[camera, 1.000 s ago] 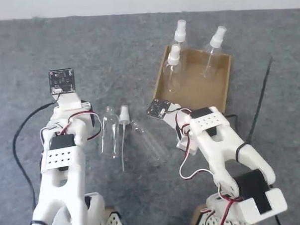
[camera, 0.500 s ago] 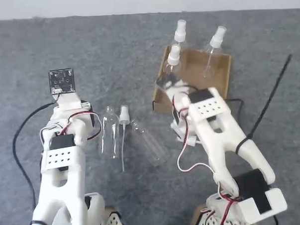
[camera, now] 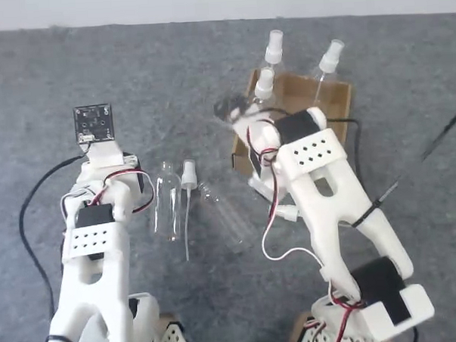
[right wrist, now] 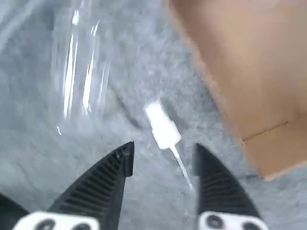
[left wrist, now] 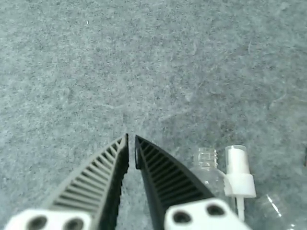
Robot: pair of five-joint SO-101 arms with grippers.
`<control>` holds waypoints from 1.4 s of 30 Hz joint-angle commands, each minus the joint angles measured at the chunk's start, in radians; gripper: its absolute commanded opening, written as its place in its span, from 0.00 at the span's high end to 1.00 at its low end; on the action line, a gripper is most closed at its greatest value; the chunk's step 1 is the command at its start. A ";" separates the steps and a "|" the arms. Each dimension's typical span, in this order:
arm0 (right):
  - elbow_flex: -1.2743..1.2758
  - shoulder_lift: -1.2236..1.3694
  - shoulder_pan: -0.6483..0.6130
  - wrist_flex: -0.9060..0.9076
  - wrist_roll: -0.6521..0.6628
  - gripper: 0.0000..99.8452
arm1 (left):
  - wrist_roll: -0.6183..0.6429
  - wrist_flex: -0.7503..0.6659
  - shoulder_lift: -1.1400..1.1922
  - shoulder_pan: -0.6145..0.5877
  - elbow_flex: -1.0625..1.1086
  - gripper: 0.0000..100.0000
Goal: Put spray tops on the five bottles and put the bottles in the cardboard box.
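Note:
Two uncapped clear bottles lie on the grey mat, one [camera: 166, 200] beside the left arm and one [camera: 224, 213] nearer the right arm. A loose spray top [camera: 187, 176] lies between them, its tube trailing toward the front. Three capped bottles [camera: 264, 90] stand in the cardboard box [camera: 336, 136]. My left gripper [left wrist: 131, 139] is shut and empty, low over the mat just beside the first bottle's neck [left wrist: 206, 160] and the spray top [left wrist: 238, 175]. My right gripper [right wrist: 164, 147] is open over a second spray top [right wrist: 162, 125] lying by the box's corner [right wrist: 249, 62].
The right arm [camera: 319, 174] stretches over the box's near left corner. A black cable [camera: 439, 143] runs across the mat at the right. A clear bottle [right wrist: 79, 72] lies beyond the right gripper's fingers. Open mat lies at the far left.
The right arm has risen beside the box, its wrist camera now over the mat just left of the box. The left arm has not moved.

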 commanded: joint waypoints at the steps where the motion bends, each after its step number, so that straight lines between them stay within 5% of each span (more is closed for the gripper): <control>1: 0.157 -0.021 0.050 -0.134 0.101 0.76 | 0.002 -0.031 -0.006 0.006 -0.005 0.99; 6: 0.364 -0.021 0.076 -0.378 0.167 0.76 | 0.002 -0.031 -0.006 0.008 -0.005 0.99; 16: 0.485 -0.010 0.071 -0.503 0.146 0.77 | 0.002 -0.031 -0.005 0.009 -0.005 0.99; 25: 0.531 -0.021 0.081 -0.568 -0.009 0.98 | 0.002 -0.031 -0.005 0.009 -0.005 0.99; 34: 0.124 -0.087 0.061 -0.228 -0.270 0.98 | 0.002 -0.031 -0.003 0.009 -0.005 0.99; 42: -0.276 0.022 -0.157 -0.062 -0.468 0.98 | 0.002 -0.031 -0.003 0.009 -0.005 0.99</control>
